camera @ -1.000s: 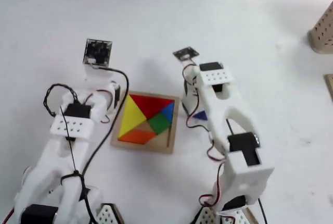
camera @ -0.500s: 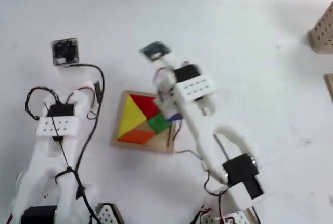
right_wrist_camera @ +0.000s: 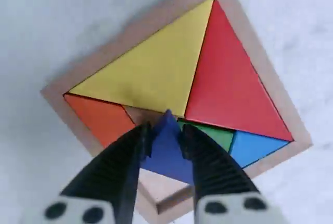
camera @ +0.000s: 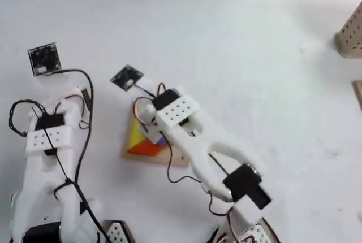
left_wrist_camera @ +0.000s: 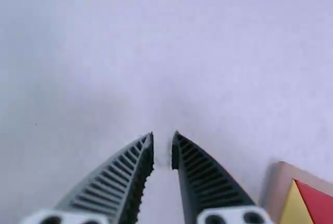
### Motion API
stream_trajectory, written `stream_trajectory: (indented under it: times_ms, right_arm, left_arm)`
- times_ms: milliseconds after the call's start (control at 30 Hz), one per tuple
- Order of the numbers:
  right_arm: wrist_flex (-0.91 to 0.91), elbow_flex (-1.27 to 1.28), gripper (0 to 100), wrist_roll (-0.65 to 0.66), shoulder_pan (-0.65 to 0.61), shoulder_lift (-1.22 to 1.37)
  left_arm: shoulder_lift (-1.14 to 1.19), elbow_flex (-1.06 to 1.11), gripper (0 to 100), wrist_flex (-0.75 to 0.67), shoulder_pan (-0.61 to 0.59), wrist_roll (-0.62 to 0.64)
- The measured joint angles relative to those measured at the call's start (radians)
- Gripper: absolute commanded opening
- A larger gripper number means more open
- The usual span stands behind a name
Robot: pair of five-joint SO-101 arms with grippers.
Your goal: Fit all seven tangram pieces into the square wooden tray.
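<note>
The square wooden tray holds a yellow triangle, a red triangle, an orange piece, a green piece and a blue piece. My right gripper is shut on a dark blue triangle, held just over the bare wood gap beside the orange piece. In the high view the right arm lies across the tray and hides most of it. My left gripper hovers over bare table beside a tray corner, fingers almost together with nothing between them.
The left arm stands left of the tray with its cables looping over the table. A beige container with holes in its side sits at the far right edge. The white table stretches open behind and to the right.
The right arm swung left from beside the tray to over it, carrying the dark blue triangle. The left arm drew back to the left, away from the tray.
</note>
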Motion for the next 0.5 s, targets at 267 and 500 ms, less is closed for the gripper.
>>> stream_trajectory:
  times_ms: [267,500]
  right_arm:
    - [0.112,-0.091,29.7,-0.006,0.002,0.003]
    - [0.338,-0.290,12.1,-0.006,0.077,0.003]
  left_arm:
    - [0.000,0.000,8,0.000,0.000,0.000]
    - [0.000,0.000,8,0.000,0.003,0.000]
